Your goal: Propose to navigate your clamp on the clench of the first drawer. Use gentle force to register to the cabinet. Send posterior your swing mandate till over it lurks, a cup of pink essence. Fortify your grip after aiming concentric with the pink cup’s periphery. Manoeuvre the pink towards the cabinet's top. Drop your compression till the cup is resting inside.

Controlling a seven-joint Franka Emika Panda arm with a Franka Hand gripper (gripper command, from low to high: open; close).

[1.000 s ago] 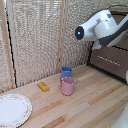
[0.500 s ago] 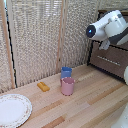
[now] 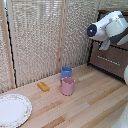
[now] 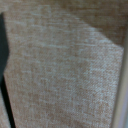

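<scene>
The pink cup point(image 3: 67, 86) stands upright on the wooden table, touching or just in front of a blue cup point(image 3: 66, 73). The dark brown cabinet point(image 3: 111, 54) is at the exterior view's right, and its first drawer point(image 3: 115, 61) carries a slim silver handle point(image 3: 107, 59). The cabinet's top point(image 3: 104, 12) is partly hidden by the white arm. My clamp point(image 3: 105, 45) hangs under the white wrist, in front of the cabinet's upper part and well above and to the right of the cups. Its fingers are wide open. The wrist view shows mostly the cabinet's blurred brown front and a dark finger point(image 4: 3, 45) at the edge.
A woven screen point(image 3: 40, 40) forms the back wall behind the table. An orange-yellow block point(image 3: 43, 86) lies left of the cups. A white plate point(image 3: 12, 110) sits at the table's near left corner.
The arm has swung toward the exterior view's right, closer to the cabinet. The cups, block and plate have not moved.
</scene>
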